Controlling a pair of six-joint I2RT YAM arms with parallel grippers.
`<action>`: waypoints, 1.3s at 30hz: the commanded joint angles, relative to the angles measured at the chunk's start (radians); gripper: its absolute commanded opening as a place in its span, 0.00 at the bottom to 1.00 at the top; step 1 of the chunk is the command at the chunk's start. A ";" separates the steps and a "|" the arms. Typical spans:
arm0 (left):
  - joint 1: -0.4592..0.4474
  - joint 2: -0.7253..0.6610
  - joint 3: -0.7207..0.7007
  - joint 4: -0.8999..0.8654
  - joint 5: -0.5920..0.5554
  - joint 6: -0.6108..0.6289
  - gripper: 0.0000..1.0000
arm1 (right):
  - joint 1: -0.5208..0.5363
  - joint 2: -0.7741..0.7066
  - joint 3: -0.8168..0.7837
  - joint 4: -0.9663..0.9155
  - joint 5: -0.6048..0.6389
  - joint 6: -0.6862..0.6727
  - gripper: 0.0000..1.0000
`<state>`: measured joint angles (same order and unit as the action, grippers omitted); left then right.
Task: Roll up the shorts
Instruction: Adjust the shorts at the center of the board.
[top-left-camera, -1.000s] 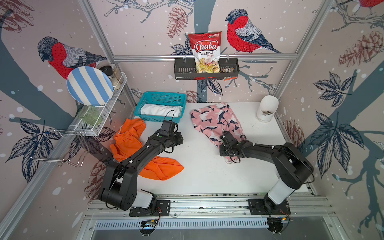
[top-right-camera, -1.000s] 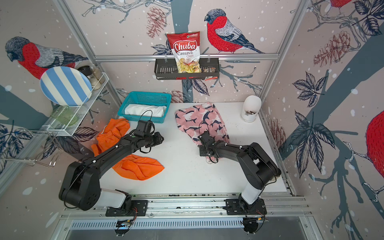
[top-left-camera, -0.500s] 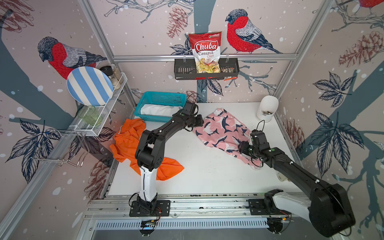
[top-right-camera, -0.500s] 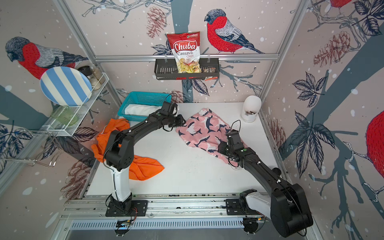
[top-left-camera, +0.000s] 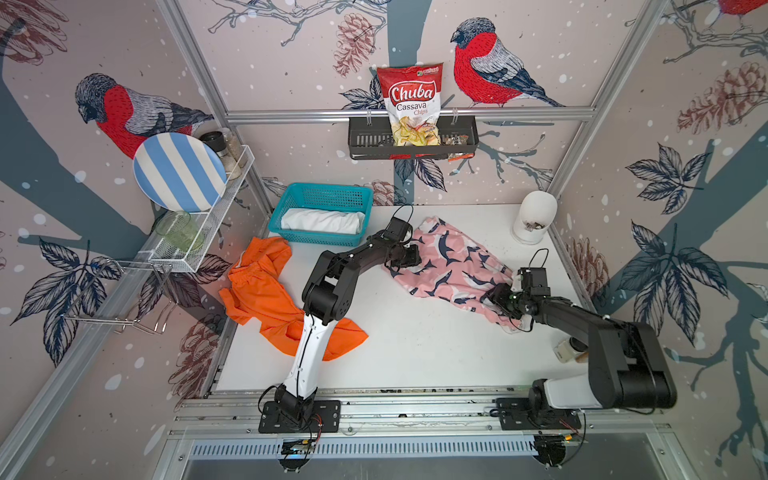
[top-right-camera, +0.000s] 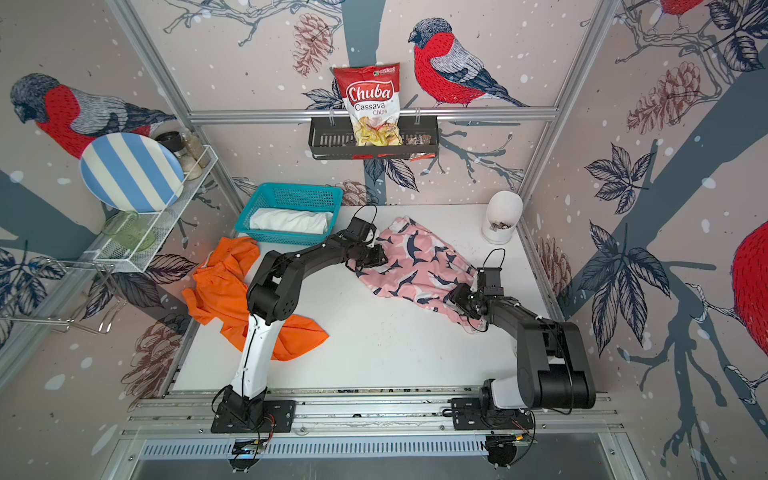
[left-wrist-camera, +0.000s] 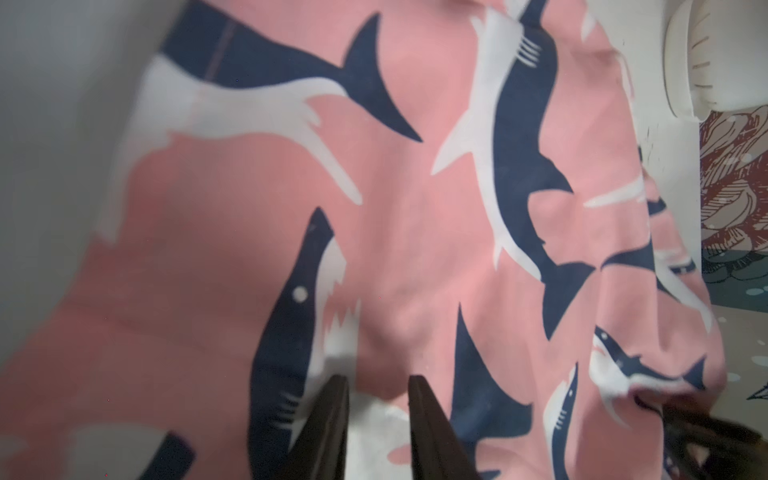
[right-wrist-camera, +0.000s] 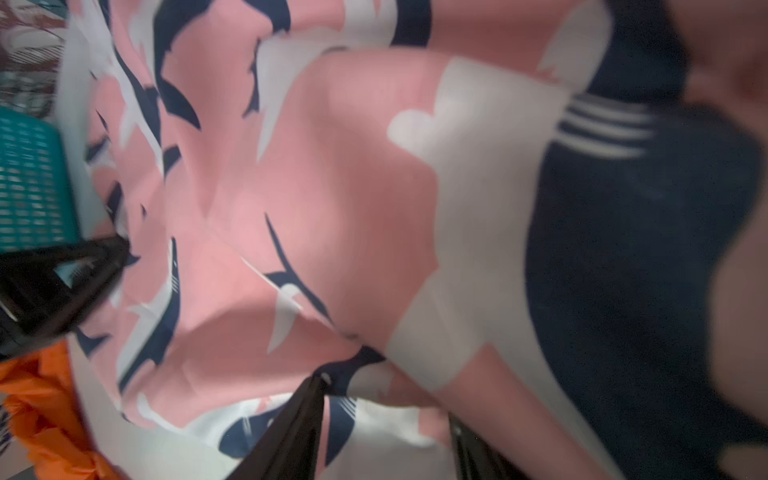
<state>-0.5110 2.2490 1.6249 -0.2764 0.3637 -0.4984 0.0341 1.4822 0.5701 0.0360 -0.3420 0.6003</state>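
Observation:
The pink shark-print shorts (top-left-camera: 453, 266) (top-right-camera: 415, 266) lie stretched slantwise across the white table. My left gripper (top-left-camera: 409, 262) (left-wrist-camera: 378, 380) is at their edge nearest the basket, with its jaws still partly open. My right gripper (top-left-camera: 500, 297) (right-wrist-camera: 388, 401) sits at the opposite end of the shorts (right-wrist-camera: 332, 187). Its jaws stand apart and a fold of cloth lies between them. The orange shorts (top-left-camera: 257, 291) lie crumpled at the table's left side, partly under the left arm. The white shorts (top-left-camera: 322, 220) rest rolled in the teal basket (top-left-camera: 328, 191).
A white jar (top-left-camera: 534, 220) stands at the back right corner. A small white object (top-left-camera: 567, 353) lies beside the right arm. A wire rack with a striped plate (top-left-camera: 178, 172) hangs on the left wall. A chips bag (top-left-camera: 411, 104) sits in the black shelf on the back wall.
The left gripper went from mid-table to the pink shorts' basket-side edge and is still partly open there. The right gripper moved right along the shorts and its jaws widened. The shorts now lie stretched.

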 joint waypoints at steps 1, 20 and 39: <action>0.005 -0.129 -0.206 0.013 -0.045 -0.021 0.30 | -0.014 0.099 0.040 0.015 -0.017 -0.037 0.52; -0.017 -0.757 -0.639 -0.067 -0.282 -0.083 0.41 | 0.311 0.123 0.427 -0.309 0.036 -0.223 0.48; 0.179 -0.507 -0.484 -0.045 -0.156 0.021 0.47 | 0.479 0.120 0.148 -0.299 0.097 -0.142 0.45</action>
<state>-0.3347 1.7309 1.1191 -0.3283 0.1883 -0.4976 0.5846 1.6382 0.7753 -0.1246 -0.3264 0.4694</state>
